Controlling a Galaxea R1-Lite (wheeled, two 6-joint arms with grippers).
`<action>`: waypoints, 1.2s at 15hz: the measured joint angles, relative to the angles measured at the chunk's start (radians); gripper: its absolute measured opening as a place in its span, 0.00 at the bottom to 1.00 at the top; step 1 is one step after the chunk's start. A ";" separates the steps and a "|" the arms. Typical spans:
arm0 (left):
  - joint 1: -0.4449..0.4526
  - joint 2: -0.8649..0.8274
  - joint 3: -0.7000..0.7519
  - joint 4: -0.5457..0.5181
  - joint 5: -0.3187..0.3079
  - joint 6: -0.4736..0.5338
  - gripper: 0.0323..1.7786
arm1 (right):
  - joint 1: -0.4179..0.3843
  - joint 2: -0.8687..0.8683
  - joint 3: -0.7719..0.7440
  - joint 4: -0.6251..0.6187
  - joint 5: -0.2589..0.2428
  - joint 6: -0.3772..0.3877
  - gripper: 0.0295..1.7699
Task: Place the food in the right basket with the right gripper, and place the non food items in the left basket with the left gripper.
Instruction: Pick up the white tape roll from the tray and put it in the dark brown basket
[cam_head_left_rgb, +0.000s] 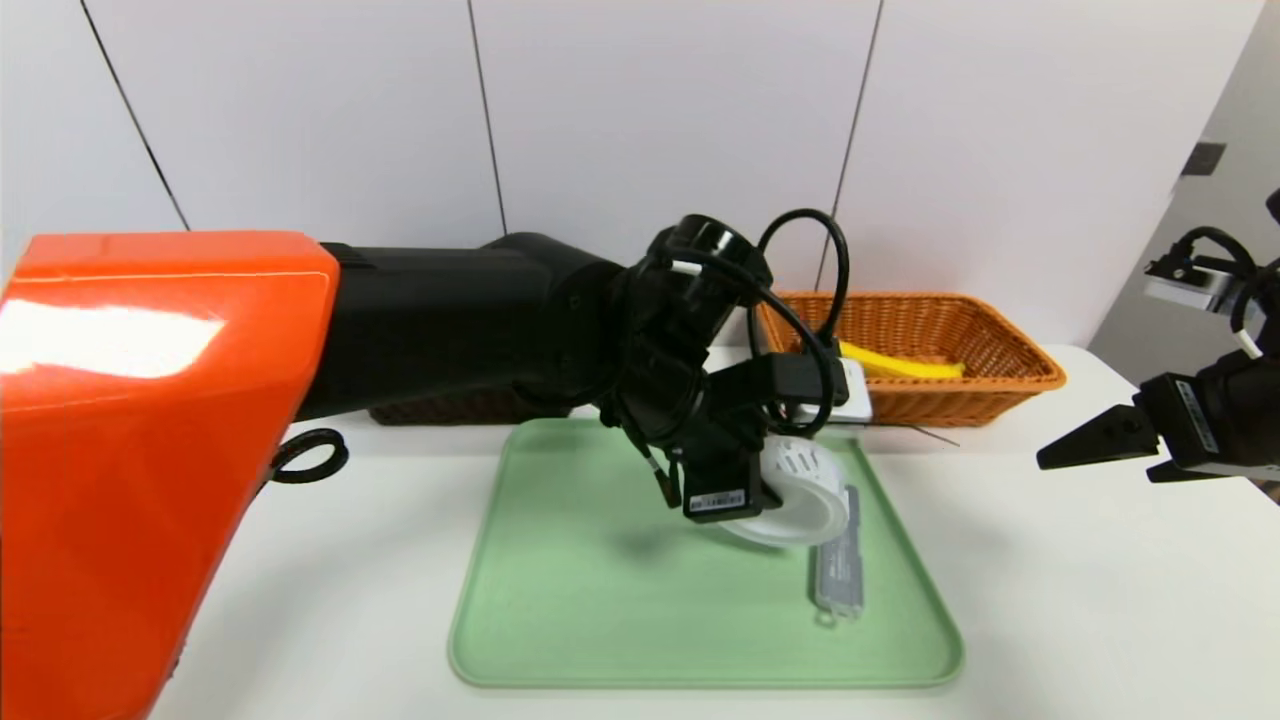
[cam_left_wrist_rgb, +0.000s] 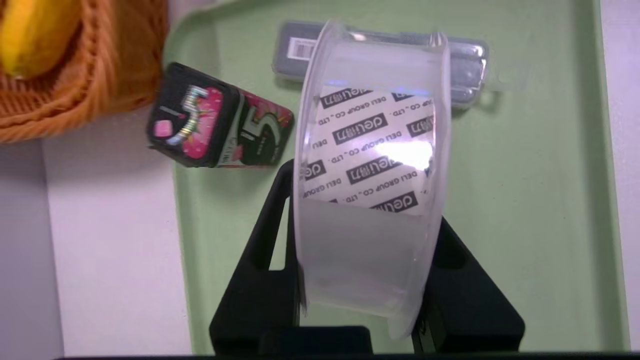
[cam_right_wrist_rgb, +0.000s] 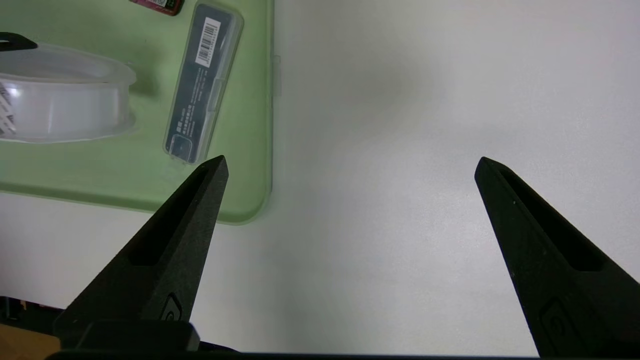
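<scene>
We judge the sort partly done; a yellow item (cam_head_left_rgb: 900, 362), banana-like, already lies in the right basket (cam_head_left_rgb: 1010, 385); the left basket (cam_head_left_rgb: 450, 408) is mostly hidden behind the left arm, contents unseen. The tape roll (cam_left_wrist_rgb: 370, 200) is in hand, lifted just above the green tray (cam_head_left_rgb: 600, 600); the left gripper (cam_head_left_rgb: 745, 490) has its jaws clenched on the roll's flat sides. Left on the tray: a clear-cased slim pack (cam_head_left_rgb: 838, 565) beside the roll, and a pink-and-black gum box (cam_left_wrist_rgb: 220, 130) at the tray's far edge near the right basket; we take the gum for the right arm. The left arm reaches out across the tray, wrist angled down; the right gripper (cam_right_wrist_rgb: 350, 165) hovers over bare worktop (cam_head_left_rgb: 1080, 600) right of the tray, jaws spread wide, holding nothing.
</scene>
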 joint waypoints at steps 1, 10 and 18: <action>0.006 -0.012 0.000 -0.011 0.000 -0.016 0.31 | 0.000 -0.001 0.000 0.000 0.000 0.001 0.96; 0.207 -0.192 0.000 -0.026 0.002 -0.327 0.31 | 0.003 -0.035 0.010 0.001 0.021 0.001 0.96; 0.493 -0.246 0.009 -0.033 0.002 -0.475 0.31 | 0.016 -0.057 0.016 0.002 0.022 0.000 0.96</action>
